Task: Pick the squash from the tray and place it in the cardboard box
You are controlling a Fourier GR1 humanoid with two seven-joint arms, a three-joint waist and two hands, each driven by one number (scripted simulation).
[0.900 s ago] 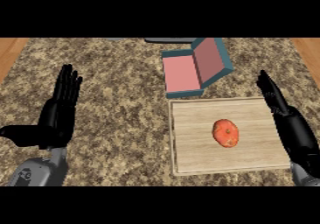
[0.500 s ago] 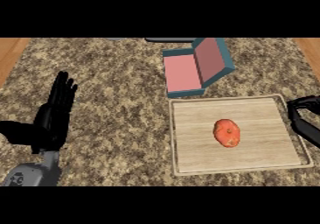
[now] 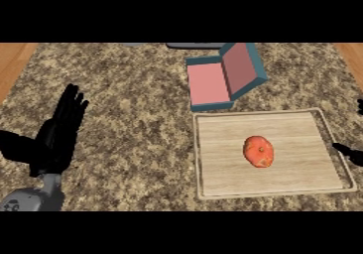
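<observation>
The squash (image 3: 259,151), orange-red and oval, lies near the middle of the wooden tray (image 3: 221,168), with bare tray showing all around it and nothing touching it. The tray sits flat on the right half of the speckled stone tabletop (image 3: 141,89), its raised rim pale against the darker surface.

Just beyond the tray's far edge stands the cardboard box (image 3: 224,77), teal on the outside and pink inside. It is open, with its lid tilted up and back on the right side, and nothing is visible inside it. It sits near the tray's far left corner, with a narrow strip of tabletop between the two.

The left hand (image 3: 60,131) shows on the left side of the tabletop, well apart from the tray and the box. Its fingers are straight and held together, pointing away from the robot, and it holds nothing; its grey forearm comes in from the lower left corner.

The right hand (image 3: 354,154) shows only as dark slivers at the right edge, just beside the tray's right rim. I cannot tell whether it is spread or closed. It is not touching the squash.

A dark grey object (image 3: 195,45) lies at the tabletop's far edge, mostly cut off.
</observation>
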